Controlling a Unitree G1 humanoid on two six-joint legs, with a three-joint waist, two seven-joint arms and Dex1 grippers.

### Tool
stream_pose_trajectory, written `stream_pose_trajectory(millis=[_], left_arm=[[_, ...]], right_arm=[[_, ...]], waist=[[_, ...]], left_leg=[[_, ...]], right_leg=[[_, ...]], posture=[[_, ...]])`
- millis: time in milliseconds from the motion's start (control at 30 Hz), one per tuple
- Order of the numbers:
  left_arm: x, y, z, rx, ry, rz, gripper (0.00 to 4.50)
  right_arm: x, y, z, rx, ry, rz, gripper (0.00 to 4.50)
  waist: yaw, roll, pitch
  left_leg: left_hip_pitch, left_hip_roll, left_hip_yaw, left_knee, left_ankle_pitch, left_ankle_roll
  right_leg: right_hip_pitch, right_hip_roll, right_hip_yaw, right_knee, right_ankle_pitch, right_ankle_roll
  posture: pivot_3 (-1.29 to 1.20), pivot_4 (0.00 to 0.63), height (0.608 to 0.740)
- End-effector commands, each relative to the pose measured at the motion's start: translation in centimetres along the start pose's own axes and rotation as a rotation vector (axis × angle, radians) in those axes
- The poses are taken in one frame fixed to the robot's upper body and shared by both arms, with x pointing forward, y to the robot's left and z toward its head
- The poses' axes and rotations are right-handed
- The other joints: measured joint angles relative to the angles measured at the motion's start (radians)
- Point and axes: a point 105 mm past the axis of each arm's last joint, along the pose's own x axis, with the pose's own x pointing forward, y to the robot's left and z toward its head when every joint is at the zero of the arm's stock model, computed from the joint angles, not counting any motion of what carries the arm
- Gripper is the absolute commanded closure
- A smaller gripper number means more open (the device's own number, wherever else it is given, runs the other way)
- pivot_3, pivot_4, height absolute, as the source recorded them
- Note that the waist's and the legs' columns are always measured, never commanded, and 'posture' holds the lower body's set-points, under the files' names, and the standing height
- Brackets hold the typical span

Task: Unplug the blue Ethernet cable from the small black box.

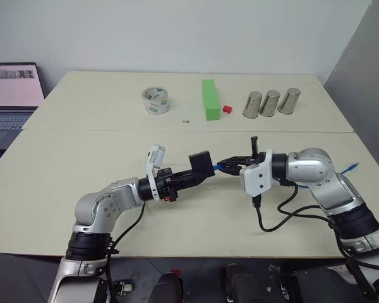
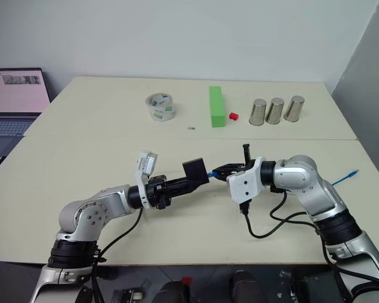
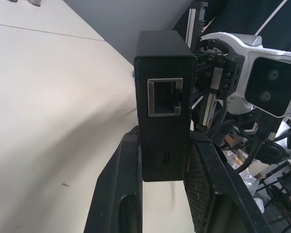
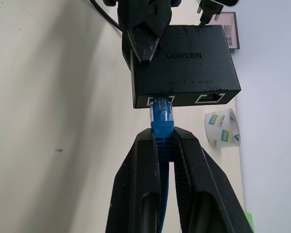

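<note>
I read "UGREEN" on the small black box [image 4: 184,58], held above the table [image 1: 82,158] by my closed left gripper [image 3: 162,160]. My right gripper [image 4: 164,143] pinches the blue Ethernet cable [image 4: 161,119], still plugged in; smaller print stays unreadable.

Both arms reach in toward each other above the table [image 1: 63,158], elbows out, forearms roughly level. The left gripper [image 1: 191,177] points toward the robot's right, its jaws clamped on the small black box [image 1: 201,163]. The right gripper [image 1: 230,164] points left and slightly down, its jaws pinched on the blue Ethernet cable [image 4: 162,127] just behind the plug
</note>
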Motion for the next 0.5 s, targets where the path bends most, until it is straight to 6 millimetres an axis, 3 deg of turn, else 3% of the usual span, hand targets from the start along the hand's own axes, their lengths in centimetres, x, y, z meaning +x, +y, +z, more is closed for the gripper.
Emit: stream_pose_trajectory(millis=[33,233,267,300,500], left_arm=[[0.0,0.2,0.4,0.044,0.013,0.017,3.70],[-0.6,0.1,0.3,0.094,0.077,0.003,3.70],[-0.8,0.0,0.3,0.127,0.098,-0.009,3.70],[-0.9,-0.2,0.2,0.159,0.127,-0.023,3.70],[-1.6,-1.2,0.9,0.350,0.223,-0.152,3.70]], right_arm=[[0.3,-0.2,1.6,-0.081,-0.044,0.008,4.04],[-0.6,-0.4,1.5,-0.048,-0.031,0.032,2.53],[-1.3,-0.2,1.6,0.038,-0.034,0.051,2.44],[-1.8,0.1,1.8,0.102,-0.039,0.069,2.09],[-3.4,0.8,3.8,0.831,-0.203,0.065,2.12]], waist=[[0.000,0.000,0.000],[0.000,0.000,0.000],[0.001,0.000,0.000],[0.003,0.000,0.000],[0.007,0.000,0.000]], left_leg=[[0.000,0.000,0.000,0.000,0.000,0.000],[0.000,0.000,0.000,0.000,0.000,0.000],[0.000,0.000,0.000,0.000,0.000,0.000],[0.000,0.000,0.000,0.000,0.000,0.000],[-0.001,0.000,-0.003,-0.001,0.000,0.000]], right_leg=[[0.000,0.000,0.000,0.000,0.000,0.000],[0.000,0.000,0.000,0.000,0.000,0.000],[0.000,0.000,0.000,0.000,0.000,0.000],[0.000,0.000,0.000,-0.001,0.000,0.000],[0.000,0.000,-0.003,-0.001,-0.001,-0.002]], posture=[[0.00,0.150,0.740],[0.00,0.150,0.740],[0.00,0.150,0.740],[0.00,0.150,0.740],[0.00,0.150,0.740]])
